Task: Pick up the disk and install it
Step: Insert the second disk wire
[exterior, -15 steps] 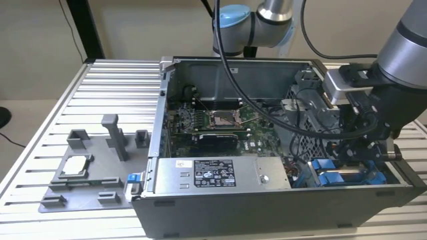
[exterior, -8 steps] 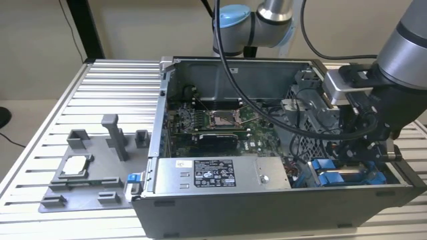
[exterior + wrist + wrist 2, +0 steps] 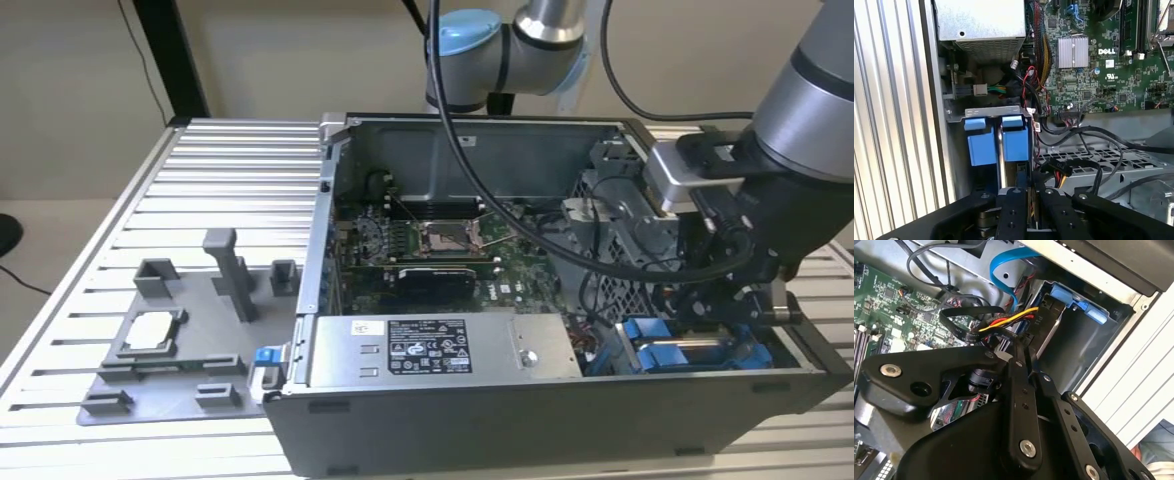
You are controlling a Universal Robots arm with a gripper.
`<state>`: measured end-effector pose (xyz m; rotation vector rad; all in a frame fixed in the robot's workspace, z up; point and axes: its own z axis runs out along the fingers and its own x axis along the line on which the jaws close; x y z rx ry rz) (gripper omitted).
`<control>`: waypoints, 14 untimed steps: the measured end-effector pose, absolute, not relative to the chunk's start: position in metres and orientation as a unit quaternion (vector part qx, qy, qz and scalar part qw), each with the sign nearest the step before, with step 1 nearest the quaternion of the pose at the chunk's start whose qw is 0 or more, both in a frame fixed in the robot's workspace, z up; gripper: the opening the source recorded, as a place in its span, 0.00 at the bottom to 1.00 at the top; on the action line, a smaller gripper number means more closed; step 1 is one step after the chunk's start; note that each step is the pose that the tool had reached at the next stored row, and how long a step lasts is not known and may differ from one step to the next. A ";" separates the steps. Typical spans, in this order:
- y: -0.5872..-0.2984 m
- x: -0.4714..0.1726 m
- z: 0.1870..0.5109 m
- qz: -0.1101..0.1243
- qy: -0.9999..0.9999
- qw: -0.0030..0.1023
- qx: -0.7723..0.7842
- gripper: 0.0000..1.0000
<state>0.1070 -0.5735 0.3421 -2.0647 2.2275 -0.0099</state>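
One arm | step: seating the disk (image 3: 1015,142) in the drive bay (image 3: 694,350), near right corner of the computer case (image 3: 534,420) | gripper (image 3: 1029,200) pressed narrow, just above disk | judgement: needs straight push, cables (image 3: 1074,140) close.

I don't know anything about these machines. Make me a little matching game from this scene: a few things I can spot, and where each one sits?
Things:
1. disk
2. gripper
3. grey power supply box
4. small silver chip

Places:
a. on the grey holder tray outside the case
b. directly above the blue carriers
c. along the case's front wall
d. in the bay at the case's corner, on the exterior view's right

Pairs: 1-d, 2-b, 3-c, 4-a
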 end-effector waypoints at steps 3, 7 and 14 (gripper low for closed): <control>-0.574 0.107 0.342 -0.003 0.732 0.052 -0.679 0.00; -0.574 0.107 0.342 -0.003 0.732 0.052 -0.679 0.00; -0.574 0.107 0.342 -0.008 0.732 0.057 -0.679 0.00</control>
